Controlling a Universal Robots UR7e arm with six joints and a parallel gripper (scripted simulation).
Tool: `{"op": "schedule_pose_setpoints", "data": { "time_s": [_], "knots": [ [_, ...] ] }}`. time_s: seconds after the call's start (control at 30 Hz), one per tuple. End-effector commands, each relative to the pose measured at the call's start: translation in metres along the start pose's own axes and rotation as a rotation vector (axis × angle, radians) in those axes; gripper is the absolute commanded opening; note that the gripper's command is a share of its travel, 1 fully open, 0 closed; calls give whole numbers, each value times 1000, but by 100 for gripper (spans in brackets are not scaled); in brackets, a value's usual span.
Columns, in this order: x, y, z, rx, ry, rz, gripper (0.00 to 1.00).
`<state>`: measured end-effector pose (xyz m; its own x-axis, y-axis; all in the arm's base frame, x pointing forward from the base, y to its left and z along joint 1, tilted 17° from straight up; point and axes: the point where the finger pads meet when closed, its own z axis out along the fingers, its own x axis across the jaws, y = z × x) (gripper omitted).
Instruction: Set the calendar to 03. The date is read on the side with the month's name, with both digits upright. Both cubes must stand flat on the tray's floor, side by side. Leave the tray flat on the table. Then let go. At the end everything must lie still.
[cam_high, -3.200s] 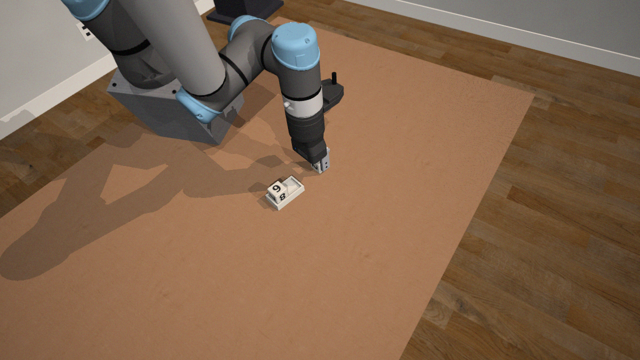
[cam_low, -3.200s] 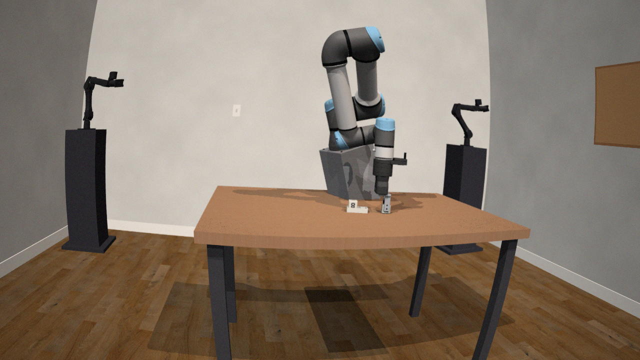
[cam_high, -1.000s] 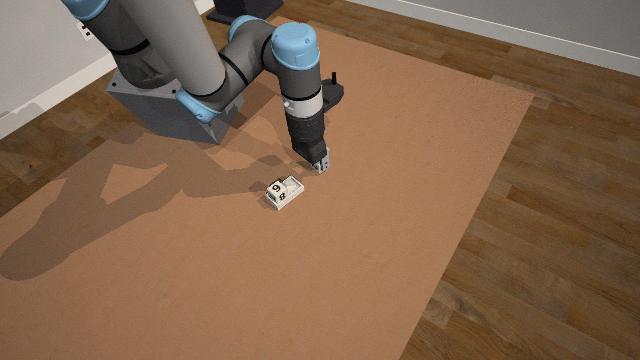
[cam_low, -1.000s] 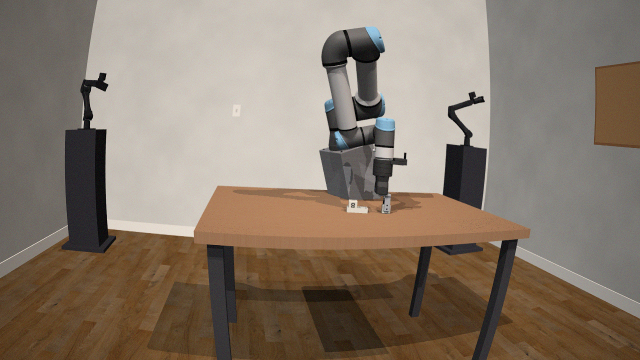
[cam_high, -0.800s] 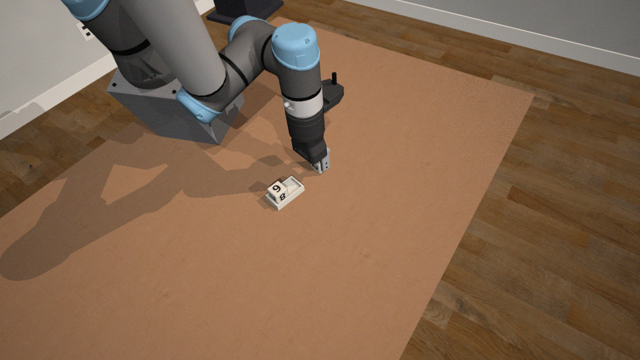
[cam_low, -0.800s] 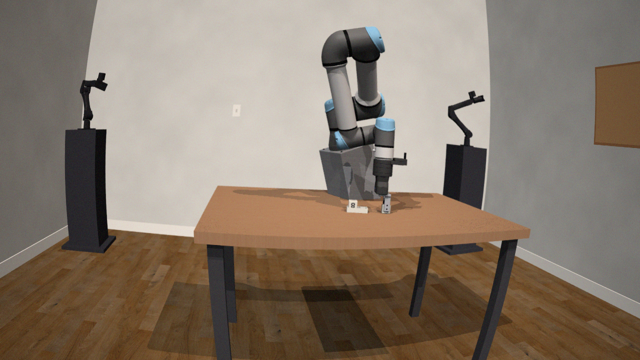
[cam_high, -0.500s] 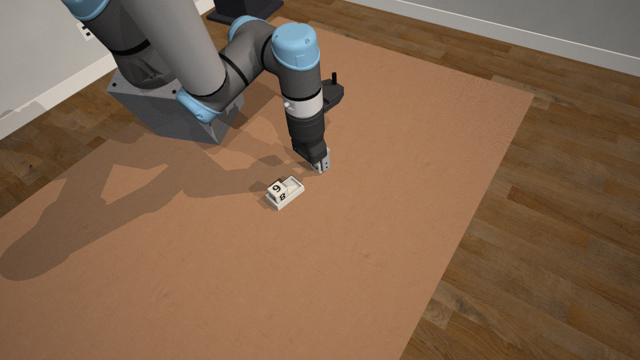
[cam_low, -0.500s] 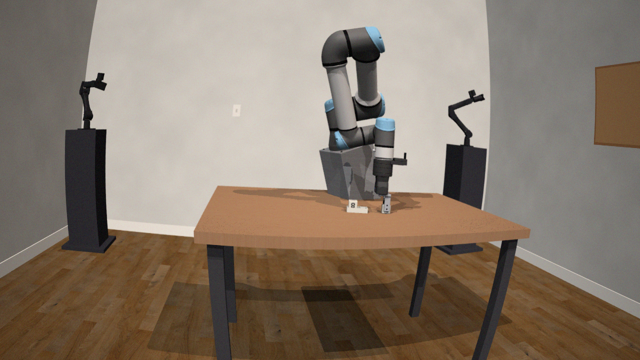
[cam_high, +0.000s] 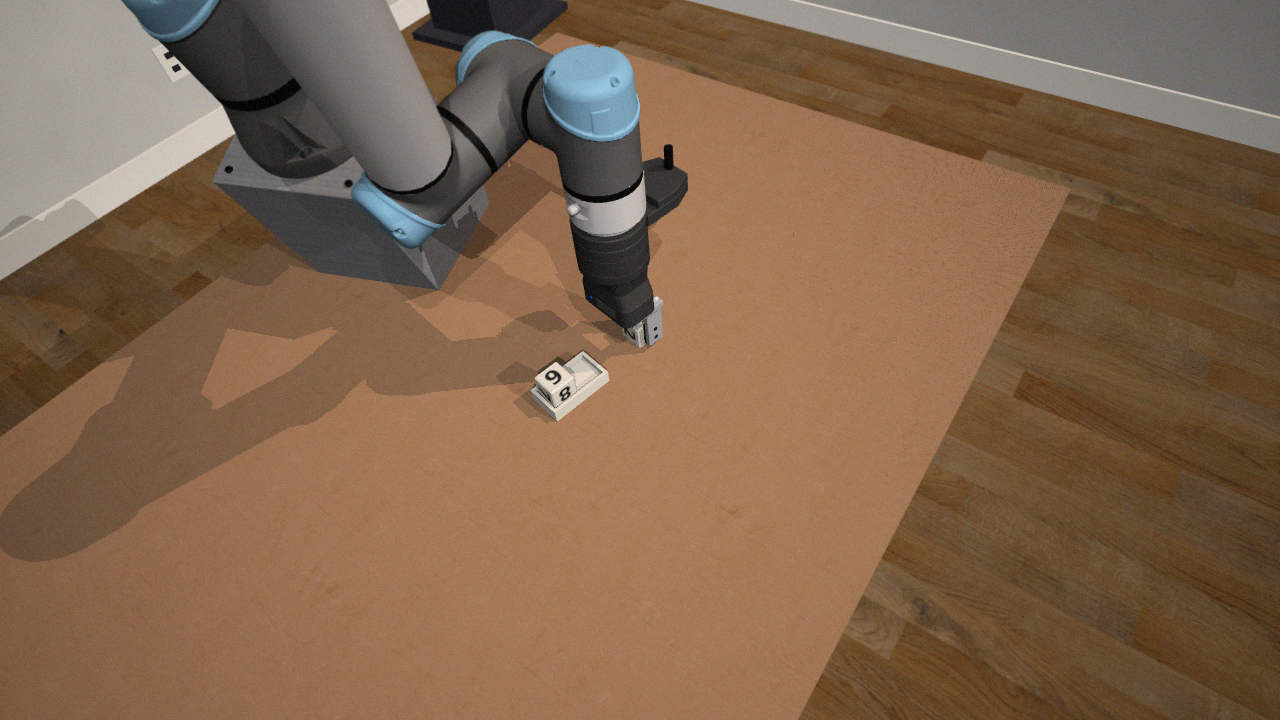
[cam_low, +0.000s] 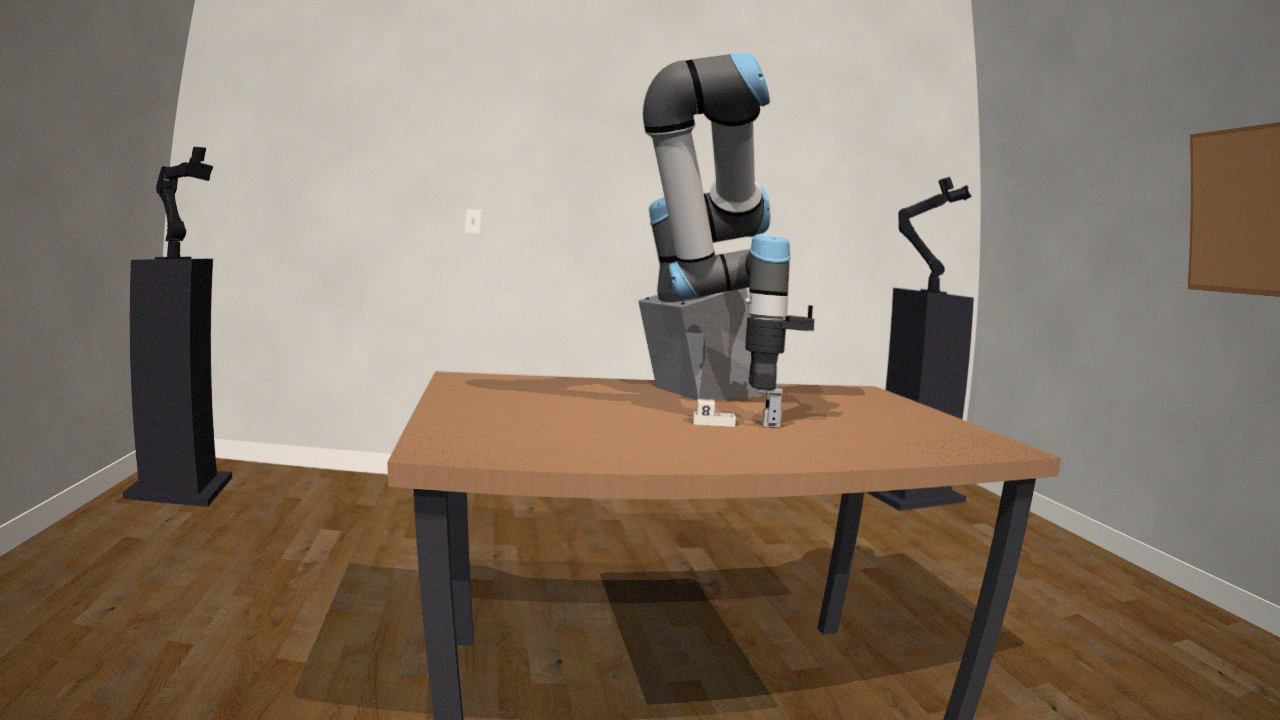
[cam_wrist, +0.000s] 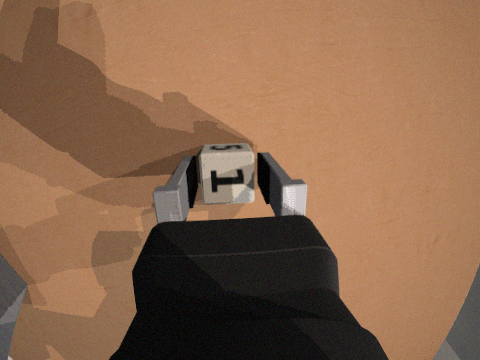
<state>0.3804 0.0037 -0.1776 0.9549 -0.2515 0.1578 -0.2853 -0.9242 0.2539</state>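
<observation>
White number cube marked 1 on top (cam_high: 634, 334) (cam_wrist: 227, 175) sits between the parted, released fingers of the gripper (cam_high: 642, 333) (cam_low: 771, 420) (cam_wrist: 227, 169), beside the calendar tray (cam_high: 581, 394) (cam_low: 716, 420).
</observation>
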Motion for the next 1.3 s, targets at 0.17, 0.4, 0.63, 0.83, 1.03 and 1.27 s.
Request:
{"op": "schedule_pose_setpoints", "data": {
  "time_s": [0.17,0.4,0.63,0.83,1.03,1.27],
  "knots": [
    [2,0,0,1,3,1,90],
    [2,0,0,1,3,1,90],
    [0,-1,-6,1,1,-1,90],
    [0,-1,-14,1,1,-1,90],
    [-1,0,-31,1,1,-1,90],
    [-1,0,-52,0,1,-1,90]
  ]
}}
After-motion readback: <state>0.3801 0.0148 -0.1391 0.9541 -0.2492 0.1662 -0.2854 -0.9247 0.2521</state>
